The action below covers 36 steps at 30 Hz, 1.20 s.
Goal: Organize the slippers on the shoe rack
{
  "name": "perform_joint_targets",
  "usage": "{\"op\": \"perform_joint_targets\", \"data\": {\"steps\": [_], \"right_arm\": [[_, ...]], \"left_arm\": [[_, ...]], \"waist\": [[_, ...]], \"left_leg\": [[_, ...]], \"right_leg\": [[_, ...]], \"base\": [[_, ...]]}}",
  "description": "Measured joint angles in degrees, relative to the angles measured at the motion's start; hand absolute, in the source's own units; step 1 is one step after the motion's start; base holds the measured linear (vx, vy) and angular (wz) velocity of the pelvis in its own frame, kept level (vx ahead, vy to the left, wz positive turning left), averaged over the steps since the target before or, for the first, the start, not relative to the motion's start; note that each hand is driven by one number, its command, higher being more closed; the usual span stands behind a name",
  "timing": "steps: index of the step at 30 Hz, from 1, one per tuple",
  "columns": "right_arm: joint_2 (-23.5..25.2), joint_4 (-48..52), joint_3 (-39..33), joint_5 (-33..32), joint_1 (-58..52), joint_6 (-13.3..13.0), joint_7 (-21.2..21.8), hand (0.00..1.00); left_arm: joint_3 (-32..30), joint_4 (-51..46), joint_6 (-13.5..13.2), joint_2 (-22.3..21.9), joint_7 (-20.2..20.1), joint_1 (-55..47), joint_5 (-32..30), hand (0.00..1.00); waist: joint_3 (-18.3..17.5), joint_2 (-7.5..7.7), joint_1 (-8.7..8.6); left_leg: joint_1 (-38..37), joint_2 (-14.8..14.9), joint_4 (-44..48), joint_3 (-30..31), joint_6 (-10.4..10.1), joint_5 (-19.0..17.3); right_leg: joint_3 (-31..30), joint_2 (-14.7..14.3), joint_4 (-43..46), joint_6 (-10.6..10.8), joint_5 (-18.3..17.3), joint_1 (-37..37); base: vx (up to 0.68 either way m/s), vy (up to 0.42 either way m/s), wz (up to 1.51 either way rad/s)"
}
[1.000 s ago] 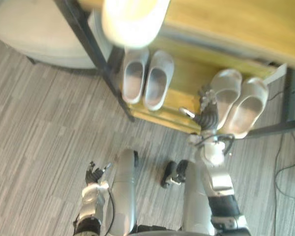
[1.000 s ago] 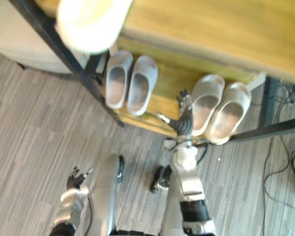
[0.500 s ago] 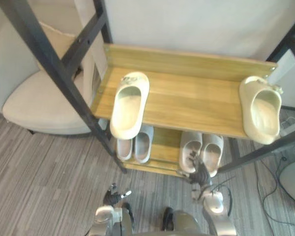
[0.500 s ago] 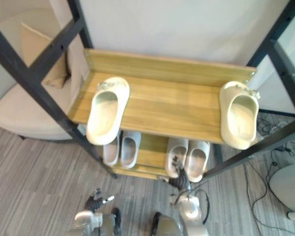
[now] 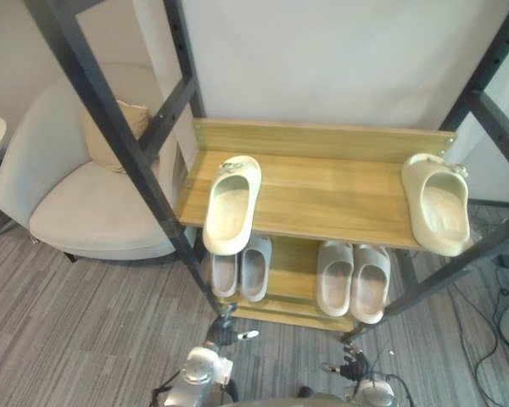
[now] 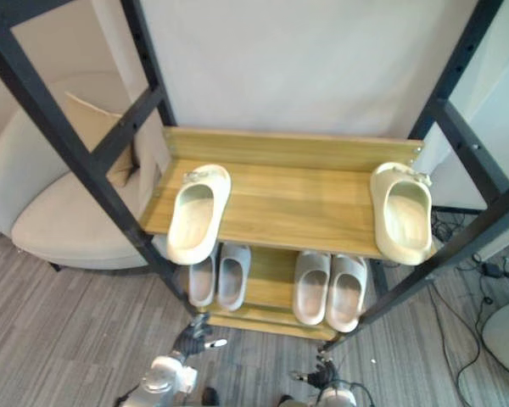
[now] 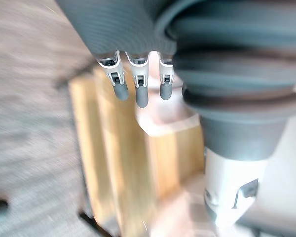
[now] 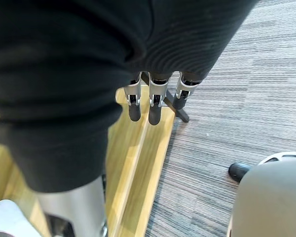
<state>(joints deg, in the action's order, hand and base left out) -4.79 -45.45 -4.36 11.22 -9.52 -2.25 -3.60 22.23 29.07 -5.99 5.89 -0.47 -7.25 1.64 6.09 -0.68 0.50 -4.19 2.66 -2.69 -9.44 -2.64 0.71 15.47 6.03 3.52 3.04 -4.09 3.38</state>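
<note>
the two cream ones are your job. the left cream slipper (image 5: 231, 203) lies at the left front of the upper shelf of the shoe rack (image 5: 331, 191), heel end poking past the rack's front edge. the right cream slipper (image 5: 439, 202) sits at the far right end of that same shelf, well apart from its mate.

they look like one-piece moulded foam, so expect them light, a bit springy and smooth-skinned. they should be easy to lift but quick to skid on the wood if you only nudge them. i'd pinch the wall of the foot opening near the heel, thumb inside, rather than squeeze the rounded toe.

on the rack's lower shelf, the left grey pair (image 5: 240, 270) and the right grey pair (image 5: 354, 280) each sit side by side.

your left hand (image 5: 226, 331) is low in front of the rack's left front post, fingers straight and loose, holding nothing. your right hand (image 5: 354, 370) hangs low by the rack's right front post, fingers straight, empty too. an armchair (image 5: 76, 195) stands left of the rack.
</note>
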Motion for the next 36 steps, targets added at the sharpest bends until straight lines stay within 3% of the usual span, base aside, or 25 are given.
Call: {"op": "perform_joint_targets", "data": {"steps": [8, 18, 29, 36], "right_arm": [[0.20, -3.71, -1.73, -0.06, 0.93, 0.02, -0.17, 0.00], [-0.22, -5.88, -1.98, -0.07, 1.40, -0.03, -1.15, 0.00], [-2.13, -8.05, 0.58, -0.09, 2.13, 0.01, -1.43, 0.00], [-3.96, -9.80, 0.55, -0.07, 0.48, 1.11, -0.87, 0.00]], "left_arm": [[11.87, -16.61, -0.57, 2.24, -6.50, -2.66, 9.95, 0.00], [16.18, -34.81, -1.43, 3.71, -8.45, -1.79, 21.57, 0.00], [15.55, -47.80, -3.44, 3.85, -3.08, 6.43, 24.41, 0.00], [5.47, -48.74, -5.00, 2.12, 1.65, 16.54, 21.76, 0.00]], "waist": [[-2.38, -0.38, -0.04], [-3.46, -0.68, -0.06], [-4.35, -0.66, -0.03], [-5.44, -1.10, -0.13]], "left_leg": [[-1.15, -0.41, -2.80, 1.15, 0.45, 1.01], [-2.69, -0.89, -3.16, 2.24, 0.37, 0.92], [-3.82, -0.50, -3.17, 1.71, 0.15, 0.43], [-2.56, -0.42, -2.83, 1.45, 0.17, 0.50]], "right_leg": [[0.41, 0.09, -1.25, 0.54, -0.04, 0.75], [1.21, -0.02, -1.84, 0.50, 0.26, 2.99], [0.09, 0.08, -1.66, 0.51, -0.16, 3.56], [-0.31, -0.02, -0.90, 0.43, -0.06, 2.52]], "base": [[-0.01, 0.007, 0.05], [0.05, 0.003, 0.05], [-0.02, 0.004, -0.03], [0.03, 0.000, -0.01]]}}
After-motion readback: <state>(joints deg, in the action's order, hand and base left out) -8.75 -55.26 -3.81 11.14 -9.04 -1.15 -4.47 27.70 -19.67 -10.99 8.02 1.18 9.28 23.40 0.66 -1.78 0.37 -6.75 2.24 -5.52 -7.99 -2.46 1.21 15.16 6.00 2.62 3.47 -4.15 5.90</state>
